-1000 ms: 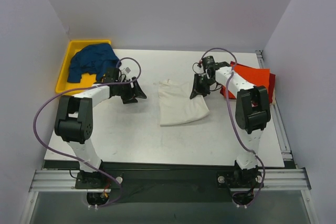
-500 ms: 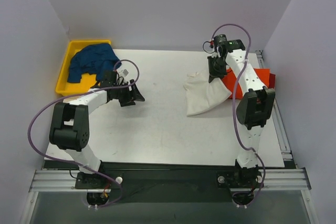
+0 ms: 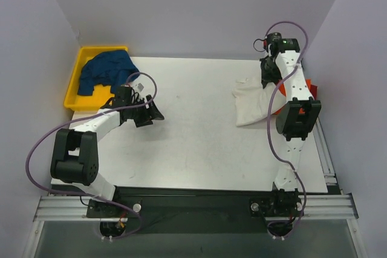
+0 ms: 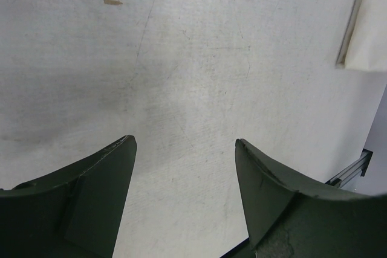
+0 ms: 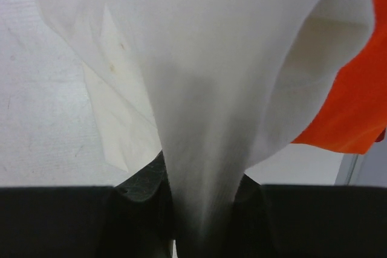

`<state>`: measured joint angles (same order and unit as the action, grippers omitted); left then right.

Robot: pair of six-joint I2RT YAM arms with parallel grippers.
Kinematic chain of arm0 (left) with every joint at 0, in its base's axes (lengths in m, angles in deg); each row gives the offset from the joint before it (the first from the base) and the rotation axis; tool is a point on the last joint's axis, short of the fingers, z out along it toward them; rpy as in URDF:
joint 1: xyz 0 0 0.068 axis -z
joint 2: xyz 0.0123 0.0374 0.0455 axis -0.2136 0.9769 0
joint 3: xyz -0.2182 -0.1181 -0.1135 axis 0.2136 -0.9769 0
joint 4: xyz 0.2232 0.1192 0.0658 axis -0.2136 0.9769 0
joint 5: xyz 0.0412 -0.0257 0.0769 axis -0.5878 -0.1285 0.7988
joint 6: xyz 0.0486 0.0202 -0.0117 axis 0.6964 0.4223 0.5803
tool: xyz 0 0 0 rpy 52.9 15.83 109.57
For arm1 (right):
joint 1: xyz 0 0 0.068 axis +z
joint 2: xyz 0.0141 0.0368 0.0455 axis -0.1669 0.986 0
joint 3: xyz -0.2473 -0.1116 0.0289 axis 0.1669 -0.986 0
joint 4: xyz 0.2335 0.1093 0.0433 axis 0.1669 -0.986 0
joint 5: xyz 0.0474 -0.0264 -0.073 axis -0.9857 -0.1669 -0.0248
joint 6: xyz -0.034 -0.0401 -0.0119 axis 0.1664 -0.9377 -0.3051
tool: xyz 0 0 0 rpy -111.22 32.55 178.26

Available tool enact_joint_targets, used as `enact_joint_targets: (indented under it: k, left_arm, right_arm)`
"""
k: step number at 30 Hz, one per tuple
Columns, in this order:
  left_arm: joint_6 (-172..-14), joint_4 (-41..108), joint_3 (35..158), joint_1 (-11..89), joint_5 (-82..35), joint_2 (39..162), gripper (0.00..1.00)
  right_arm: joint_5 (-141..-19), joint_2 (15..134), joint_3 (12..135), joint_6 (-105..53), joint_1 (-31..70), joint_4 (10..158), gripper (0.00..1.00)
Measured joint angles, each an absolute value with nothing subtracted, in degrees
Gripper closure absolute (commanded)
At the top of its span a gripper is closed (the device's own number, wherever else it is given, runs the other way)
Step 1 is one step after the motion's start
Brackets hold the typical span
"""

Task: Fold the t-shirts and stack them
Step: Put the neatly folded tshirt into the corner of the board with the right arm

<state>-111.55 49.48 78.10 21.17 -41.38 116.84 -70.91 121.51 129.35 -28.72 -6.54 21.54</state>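
Observation:
My right gripper [image 3: 269, 72] is shut on the folded off-white t-shirt [image 3: 251, 102] and holds it up at the far right; the cloth hangs from the jaws in the right wrist view [image 5: 205, 89]. It hangs partly over the orange-red t-shirt [image 3: 306, 84], which also shows in the right wrist view [image 5: 357, 107]. A dark red shirt under it is barely visible. The dark blue t-shirt [image 3: 106, 67] lies in the yellow bin [image 3: 75, 83]. My left gripper [image 3: 153, 113] is open and empty, low over the bare table [image 4: 181, 77].
The yellow bin stands at the far left corner. A metal rail [image 3: 323, 149] runs along the table's right edge. Grey walls enclose the table on three sides. A corner of the off-white shirt [image 4: 369, 34] shows in the left wrist view.
My right gripper has lifted the off-white shirt from the table's middle and carried it right and back, over the orange-red shirt. My left gripper has drawn back slightly to the left.

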Motion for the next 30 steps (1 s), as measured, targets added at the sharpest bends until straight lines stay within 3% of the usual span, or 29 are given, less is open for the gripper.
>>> enact_joint_targets:
  k: [13,30]
  left_arm:
    - [-115.29,48.56,74.17,21.17,-39.11,114.93,0.23]
    - [-117.22,47.81,74.17,22.05,-38.67,114.89,0.23]
  right_arm:
    - [-73.79,121.55,137.37,-28.66,-13.79,21.54,1.00]
    - [-79.74,121.55,138.81,-27.15,-19.94,22.81,1.00]
